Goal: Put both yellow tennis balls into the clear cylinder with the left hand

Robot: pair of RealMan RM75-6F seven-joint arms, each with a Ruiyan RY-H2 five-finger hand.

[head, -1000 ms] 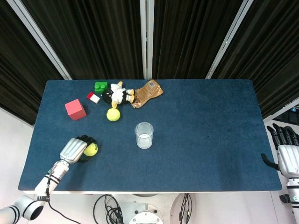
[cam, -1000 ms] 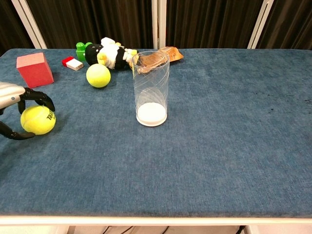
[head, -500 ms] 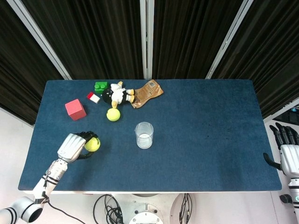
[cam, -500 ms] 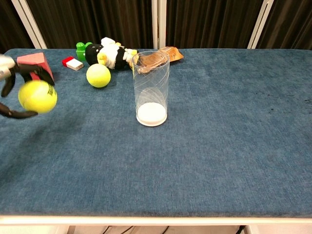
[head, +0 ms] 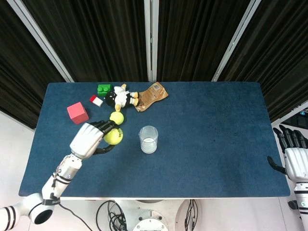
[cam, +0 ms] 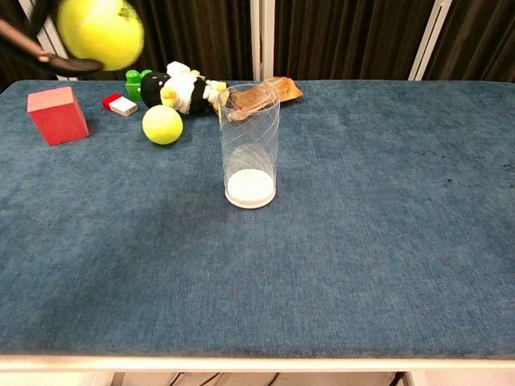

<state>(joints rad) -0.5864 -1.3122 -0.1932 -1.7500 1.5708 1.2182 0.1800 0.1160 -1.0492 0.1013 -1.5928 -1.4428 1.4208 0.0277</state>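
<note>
Two tennis balls in head view: left hand (head: pixel 89 139) grasped one (head: pixel 114 137) left of the clear cylinder (head: pixel 148 139), second ball (head: pixel 116 118) lay by the plush toy (head: pixel 121 97), right hand (head: pixel 294 156) hung released off-table; chest view showed the held ball (cam: pixel 100 30) raised above the red block (cam: pixel 57 115).

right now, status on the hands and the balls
Left robot hand holds one tennis ball, lifted, left of the clear cylinder. Right robot hand open, off table edge. Second ball on table. Cylinder empty.
</note>
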